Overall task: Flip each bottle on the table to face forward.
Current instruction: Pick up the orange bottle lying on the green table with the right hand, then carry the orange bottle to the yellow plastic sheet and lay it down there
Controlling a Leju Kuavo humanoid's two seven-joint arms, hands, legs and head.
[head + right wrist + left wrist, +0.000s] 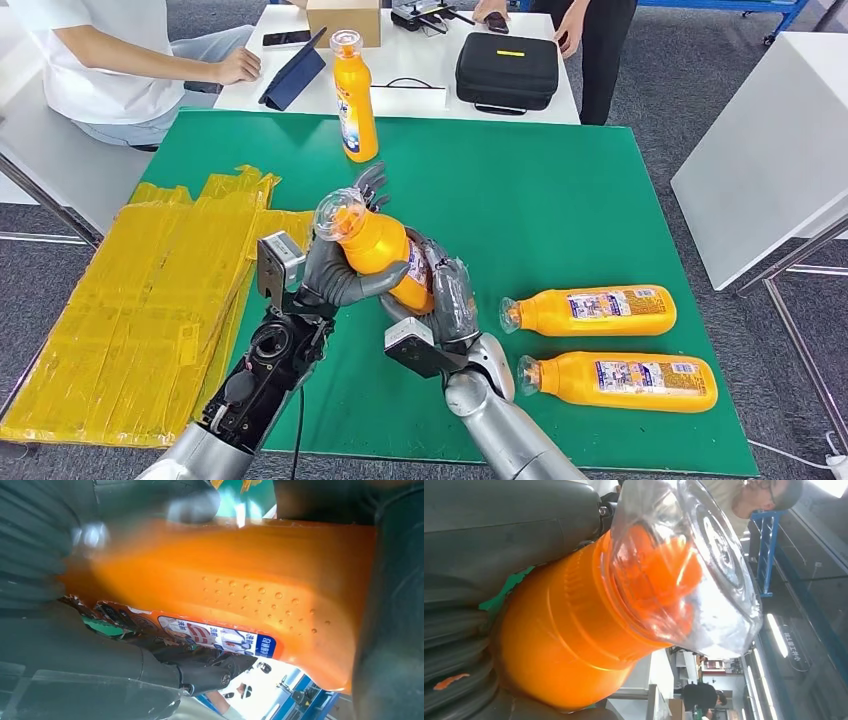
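the left hand [335,272] is open around the neck end of a tilted orange bottle [385,255], and the right hand [448,295] clasps its base, above the green bench [560,190] near the front edge. the left wrist view adds the clear cap [704,565]; the right wrist view, the label [215,637]. two bottles [600,311] lie toward the right edge, one upright bottle [354,95] at the far edge.

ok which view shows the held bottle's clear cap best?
Left wrist view: the clear cap appears close up, over the orange neck. Head view shows it small, beside the left robot hand. Right wrist view gives the held bottle body, no cap.
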